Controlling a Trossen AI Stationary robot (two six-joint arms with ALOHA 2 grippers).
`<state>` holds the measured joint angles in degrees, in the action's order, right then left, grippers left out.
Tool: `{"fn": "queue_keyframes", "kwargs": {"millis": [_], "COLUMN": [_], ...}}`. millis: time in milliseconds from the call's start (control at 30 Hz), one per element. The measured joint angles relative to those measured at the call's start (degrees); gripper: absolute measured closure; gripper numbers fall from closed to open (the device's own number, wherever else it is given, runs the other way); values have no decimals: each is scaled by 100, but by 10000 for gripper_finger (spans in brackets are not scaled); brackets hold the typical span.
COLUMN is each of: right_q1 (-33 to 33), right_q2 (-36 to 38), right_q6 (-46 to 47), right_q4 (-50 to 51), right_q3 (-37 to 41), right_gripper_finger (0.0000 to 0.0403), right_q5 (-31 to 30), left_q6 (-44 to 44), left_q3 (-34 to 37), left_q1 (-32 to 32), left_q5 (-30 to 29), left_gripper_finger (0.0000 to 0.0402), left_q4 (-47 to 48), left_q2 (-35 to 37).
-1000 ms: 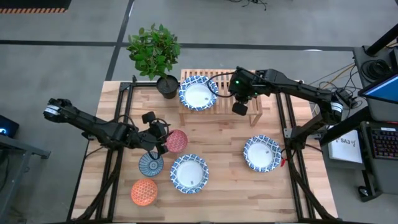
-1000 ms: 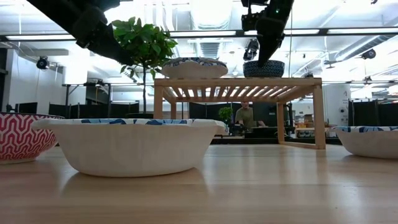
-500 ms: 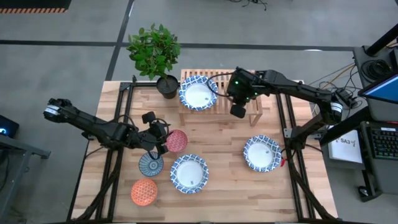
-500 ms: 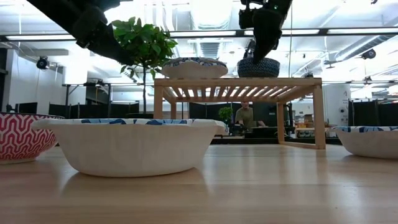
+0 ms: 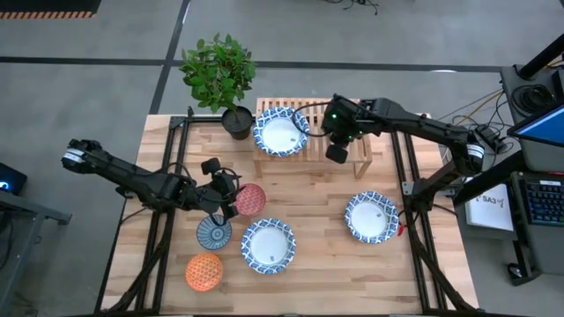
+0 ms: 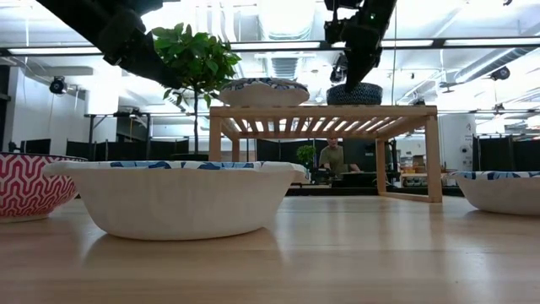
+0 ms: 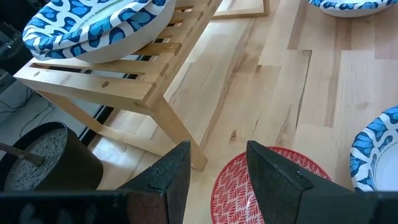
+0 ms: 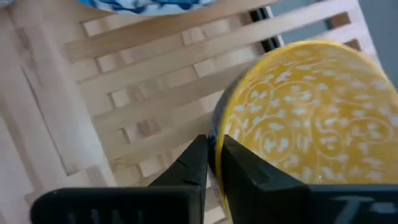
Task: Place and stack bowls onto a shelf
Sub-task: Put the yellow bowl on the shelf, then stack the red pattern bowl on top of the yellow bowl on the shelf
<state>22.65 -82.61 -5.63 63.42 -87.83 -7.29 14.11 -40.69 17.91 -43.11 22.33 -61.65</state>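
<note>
My right gripper (image 5: 336, 151) hangs over the right part of the slatted wooden shelf (image 5: 363, 160), starting to open at a small bowl that is yellow inside (image 8: 311, 124) and dark-patterned outside (image 6: 354, 94). That bowl rests by its base on the shelf top (image 6: 321, 111). A wide blue-rimmed bowl (image 5: 280, 132) sits on the shelf's left part. My left gripper (image 5: 231, 198) is open and well above the red bowl (image 5: 251, 199). In the left wrist view its fingers stand on either side of that bowl's rim (image 7: 219, 186); they do not touch it. My right gripper is at the yellow bowl's rim (image 8: 216, 134) on the side toward the table's front, one finger (image 8: 239, 163) inside the bowl and one (image 8: 194, 160) outside. It comes from above, pointing down. The bowl stands upright with its base on the shelf slats.
Two more wide blue-rimmed bowls (image 5: 269, 245) (image 5: 371, 217) lie on the plank table, with a teal bowl (image 5: 214, 232) and an orange bowl (image 5: 204, 271) near the left arm. A potted plant (image 5: 236, 121) stands at the shelf's left end.
My right gripper has shifted a little toward the table's left and back, starting to open at the yellow bowl's rim. The bowl tipped slightly and now sits level on the shelf top.
</note>
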Motion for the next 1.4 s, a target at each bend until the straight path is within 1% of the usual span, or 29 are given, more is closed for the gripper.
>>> {"fn": "queue_keyframes", "kwargs": {"millis": [200, 367, 533, 667, 767, 900, 1000, 1133, 1233, 1400], "right_q1": [7, 0, 0, -67, -244, -713, -1194, -1906, -2415, -3157], "right_q2": [-33, -28, 19, 193, 463, 971, 1435, 2063, 2472, 2918], "right_q6": [28, 7, 43, 106, 114, 216, 394, 613, 715, 614], "right_q4": [-11, -1, 101, 106, 99, -1, -357, -1019, -1659, -2838], "right_q3": [0, -46, -289, -345, -324, -135, 202, 885, 1489, 2490], "right_gripper_finger": [303, 268, 254, 255, 263, 274, 282, 289, 294, 299], "right_q5": [-1, 10, 15, 23, 24, 22, 22, -18, -23, -27], "left_q6": [0, 2, 39, 161, 314, 528, 826, 1446, 1972, 2663], "left_q3": [0, 0, 0, 0, 0, 0, 0, 0, 0, 0], "left_q1": [0, 0, 0, 0, 0, 0, 0, 0, 0, 0], "left_q5": [-2, 0, 0, 10, 13, 15, 15, 107, 364, 681], "left_gripper_finger": [263, 263, 263, 263, 263, 263, 263, 263, 263, 263], "left_q4": [0, 0, 0, -1, -1, 0, 0, 0, 1, 8], "left_q2": [0, 0, 0, 0, 0, 0, 0, 0, 1, 0]}}
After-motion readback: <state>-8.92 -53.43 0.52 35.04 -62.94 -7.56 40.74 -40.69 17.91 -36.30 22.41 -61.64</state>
